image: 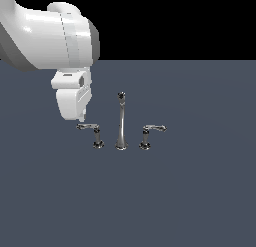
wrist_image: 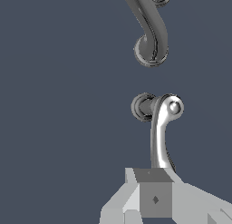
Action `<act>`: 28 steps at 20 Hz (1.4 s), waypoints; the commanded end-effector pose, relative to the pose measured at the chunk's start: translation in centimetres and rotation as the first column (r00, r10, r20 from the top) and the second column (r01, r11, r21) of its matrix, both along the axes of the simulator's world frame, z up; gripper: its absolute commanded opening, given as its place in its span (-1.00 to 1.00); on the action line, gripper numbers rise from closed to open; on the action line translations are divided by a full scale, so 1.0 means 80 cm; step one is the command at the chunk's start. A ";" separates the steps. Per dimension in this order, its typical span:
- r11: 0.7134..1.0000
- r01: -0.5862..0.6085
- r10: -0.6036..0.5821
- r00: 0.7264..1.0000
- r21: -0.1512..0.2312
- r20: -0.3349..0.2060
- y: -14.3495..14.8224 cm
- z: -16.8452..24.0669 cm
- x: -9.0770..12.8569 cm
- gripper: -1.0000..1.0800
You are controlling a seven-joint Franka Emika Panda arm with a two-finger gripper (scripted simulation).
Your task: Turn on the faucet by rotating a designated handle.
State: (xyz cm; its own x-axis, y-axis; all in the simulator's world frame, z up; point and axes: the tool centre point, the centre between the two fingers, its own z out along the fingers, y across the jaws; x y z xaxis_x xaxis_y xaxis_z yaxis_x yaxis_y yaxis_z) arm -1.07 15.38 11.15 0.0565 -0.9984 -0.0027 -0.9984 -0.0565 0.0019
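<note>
The handle (image: 89, 127) sits left of centre in the exterior view, its slim arm running horizontally toward the exterior view's left from a short post, part of the faucet (image: 120, 123). The gripper (image: 82, 117) hangs just above the arm's free end, touching or nearly so. In the wrist view the lever (wrist_image: 159, 132) runs in a slight curve away from the fingertip (wrist_image: 154, 191). Whether the jaws are spread or pressed together cannot be told. Judgement: the next move is a sideways push on that tip.
</note>
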 end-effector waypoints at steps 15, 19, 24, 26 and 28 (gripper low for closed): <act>0.993 0.114 -0.114 0.993 -0.004 0.002 -0.010 -0.033 0.034 -1.00; 0.994 0.113 -0.113 0.994 -0.004 0.002 -0.003 -0.033 0.021 -1.00; 0.993 0.114 -0.114 0.993 -0.003 0.002 0.009 -0.033 -0.002 -1.00; 0.993 0.114 -0.114 0.993 -0.003 0.002 0.014 -0.032 -0.011 -1.00; 0.993 0.114 -0.114 0.993 -0.003 0.002 0.016 -0.032 -0.015 -1.00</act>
State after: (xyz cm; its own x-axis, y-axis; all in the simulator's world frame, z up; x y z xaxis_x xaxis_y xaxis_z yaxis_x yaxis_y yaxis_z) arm -1.47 16.44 8.55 -0.0556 -0.9984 -0.0044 -0.9984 0.0557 -0.0078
